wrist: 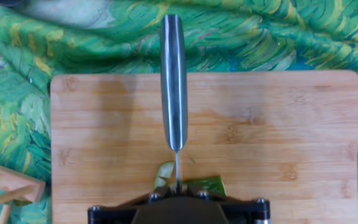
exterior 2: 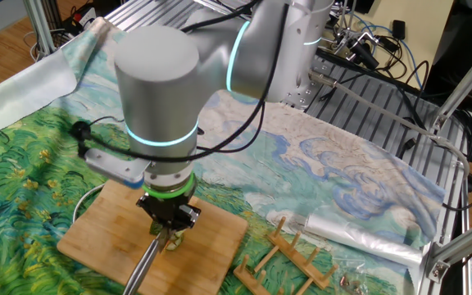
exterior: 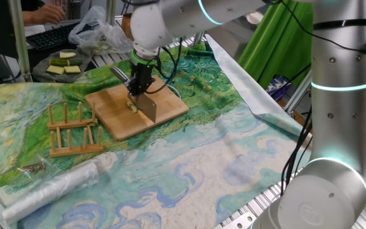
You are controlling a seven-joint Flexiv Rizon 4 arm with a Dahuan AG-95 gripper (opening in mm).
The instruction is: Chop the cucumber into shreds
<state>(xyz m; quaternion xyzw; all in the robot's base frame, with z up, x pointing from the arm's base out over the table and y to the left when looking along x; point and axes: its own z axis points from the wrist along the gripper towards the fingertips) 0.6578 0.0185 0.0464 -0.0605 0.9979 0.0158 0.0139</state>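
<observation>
Gripper (exterior: 141, 81): clenched on a knife (wrist: 174, 81), handle pointing away in the hand view, blade (exterior: 147, 105) standing edge-down on the wooden board (exterior: 164, 103).
Cucumber (wrist: 211, 185): small green chunk directly under the gripper, just right of the blade line, resting on the board.
Shreds (wrist: 163, 175): pale slices just left of the blade, touching or nearly touching the chunk; few visible.
Rack (exterior: 74, 130): wooden, left of the board on the painted cloth (exterior: 202, 159).
Dark plastic bag: far left, under pale yellow-green slabs (exterior: 63, 66).
</observation>
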